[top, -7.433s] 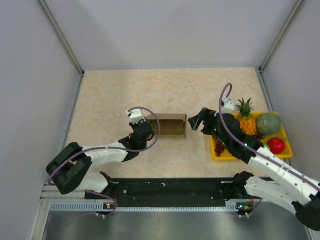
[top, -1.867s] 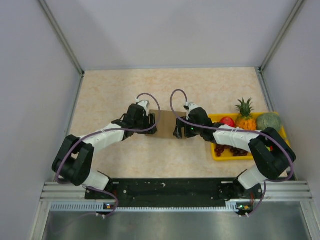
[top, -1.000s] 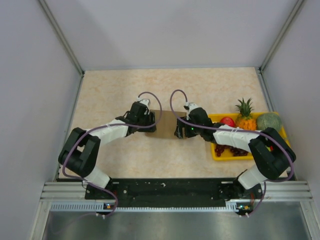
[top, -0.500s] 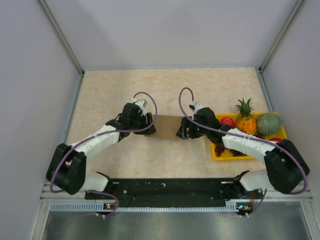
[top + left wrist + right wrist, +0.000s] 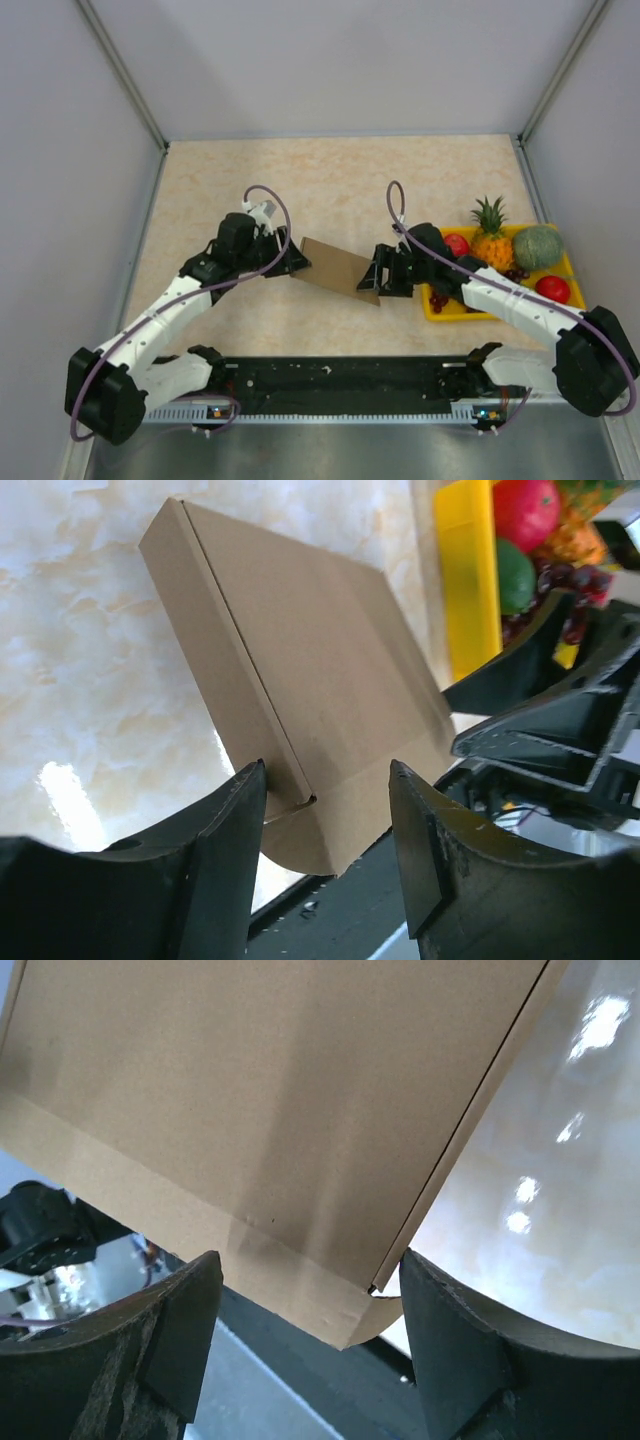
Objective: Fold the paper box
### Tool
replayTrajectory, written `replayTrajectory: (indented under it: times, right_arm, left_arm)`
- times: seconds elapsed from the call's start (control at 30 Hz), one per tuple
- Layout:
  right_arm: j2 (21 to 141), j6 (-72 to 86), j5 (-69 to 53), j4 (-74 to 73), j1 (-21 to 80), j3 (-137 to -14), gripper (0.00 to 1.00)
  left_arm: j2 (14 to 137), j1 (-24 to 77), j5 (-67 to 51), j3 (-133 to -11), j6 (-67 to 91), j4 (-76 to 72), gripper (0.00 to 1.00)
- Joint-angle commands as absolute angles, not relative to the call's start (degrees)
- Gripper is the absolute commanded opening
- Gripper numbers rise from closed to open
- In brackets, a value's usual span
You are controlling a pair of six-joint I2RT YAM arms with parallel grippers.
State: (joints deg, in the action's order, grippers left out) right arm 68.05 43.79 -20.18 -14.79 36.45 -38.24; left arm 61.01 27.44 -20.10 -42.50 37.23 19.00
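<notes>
Top view: the paper box [image 5: 338, 268] spans between both claws over the surface [image 5: 350, 180], its long axis slanting far-left to near-right. Left wrist view: the left claw [image 5: 325, 780] straddles one end of the box [image 5: 300, 660], grip unclear. Right wrist view: the right claw [image 5: 310, 1270] straddles the other end of the box [image 5: 270, 1090].

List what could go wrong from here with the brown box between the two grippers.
1. The paper box sits tilted, with only a corner between the jaws of the left gripper and the right gripper. No firm grip is evident, so it may slip and drop.
2. The right gripper works close beside the yellow fruit tray; a swing could knock it.
</notes>
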Motion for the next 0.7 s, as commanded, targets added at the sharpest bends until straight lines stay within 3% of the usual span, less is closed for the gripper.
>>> replayTrajectory:
  times: [0.0,0.33,0.67]
  right_arm:
    - [63.8,51.4,-31.0,-6.9,37.4,-42.4,0.70]
    - [63.7,62.4,-33.7,4.2,37.3,-39.2,0.70]
    - [65.6,76.1,-37.6,1.9,36.9,-46.4,0.71]
  left_arm:
    - [57.9,29.5,-29.6,-42.6,45.5,17.2,0.56]
    - [53.8,29.6,-27.8,-33.6,56.0,12.5,0.55]
    - [41.5,29.7,-19.7,-36.4,75.4,23.9,0.54]
